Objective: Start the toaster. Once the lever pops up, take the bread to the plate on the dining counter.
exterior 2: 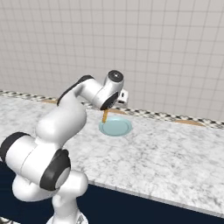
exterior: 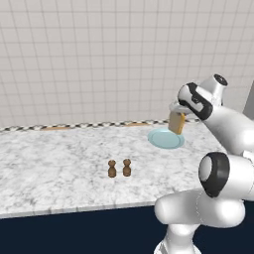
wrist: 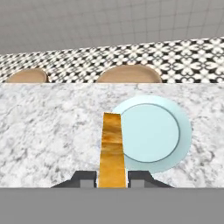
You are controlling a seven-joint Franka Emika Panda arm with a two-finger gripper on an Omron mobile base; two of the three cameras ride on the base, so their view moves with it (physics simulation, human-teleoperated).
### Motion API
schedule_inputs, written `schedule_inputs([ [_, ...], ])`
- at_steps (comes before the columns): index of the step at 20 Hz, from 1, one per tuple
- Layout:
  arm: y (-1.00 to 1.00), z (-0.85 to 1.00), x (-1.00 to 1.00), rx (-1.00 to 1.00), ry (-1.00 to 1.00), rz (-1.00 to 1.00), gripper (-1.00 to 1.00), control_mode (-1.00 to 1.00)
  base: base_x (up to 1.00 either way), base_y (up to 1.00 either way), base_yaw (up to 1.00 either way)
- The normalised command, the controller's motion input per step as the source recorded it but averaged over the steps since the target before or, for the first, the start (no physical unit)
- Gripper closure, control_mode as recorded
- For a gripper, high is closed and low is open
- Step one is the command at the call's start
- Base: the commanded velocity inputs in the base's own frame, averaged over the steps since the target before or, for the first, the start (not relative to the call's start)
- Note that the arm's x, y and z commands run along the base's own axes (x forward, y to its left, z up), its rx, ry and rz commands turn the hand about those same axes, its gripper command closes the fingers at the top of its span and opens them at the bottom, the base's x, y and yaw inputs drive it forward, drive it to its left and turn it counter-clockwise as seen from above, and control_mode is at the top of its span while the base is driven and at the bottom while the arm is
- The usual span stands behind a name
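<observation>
My gripper [wrist: 112, 178] is shut on the bread [wrist: 112, 148], a tan toast slice held on edge and hanging downward. The bread [exterior: 177, 123] hovers just above the near-left rim of the pale blue plate [exterior: 163, 140], without touching it. In the hand view the plate [wrist: 153, 133] lies flat on the marble, just right of the slice. From the right base view the bread [exterior 2: 105, 115] hangs under the hand at the plate's [exterior 2: 117, 127] left edge. The plate rests near the far edge of the dining counter [exterior: 59, 158]. The toaster is out of view.
Two small brown shakers [exterior: 119, 168] stand mid-counter, left of and nearer than the plate. Beyond the counter's far edge lie a patterned floor and three round wooden seats [wrist: 129, 73]. A tiled wall [exterior: 99, 54] rises behind. The dark navy front [exterior: 74, 233] drops below the near edge.
</observation>
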Motion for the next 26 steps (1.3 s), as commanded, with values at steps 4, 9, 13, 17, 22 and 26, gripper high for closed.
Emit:
schedule_inputs([
  [4, 0.00, -0.48, 0.45, 0.08, 0.01, 0.06, 1.00, -1.00, 0.00, 0.00, 0.00],
  [9, -0.01, -0.54, 0.31, 0.08, 0.00, 0.05, 1.00, -1.00, 0.00, 0.00, 0.00],
  [13, 0.00, -0.52, 0.03, 0.05, 0.02, 0.05, 1.00, -1.00, 0.00, 0.00, 0.00],
  [17, 0.00, -0.47, 0.30, 0.02, 0.05, 0.03, 1.00, -1.00, 0.00, 0.00, 0.00],
  [22, 0.00, -0.25, 0.45, 0.06, 0.00, 0.03, 1.00, -1.00, 0.00, 0.00, 0.00],
  [26, 0.00, -0.32, 0.21, 0.07, 0.00, 0.04, 1.00, -1.00, 0.00, 0.00, 0.00],
])
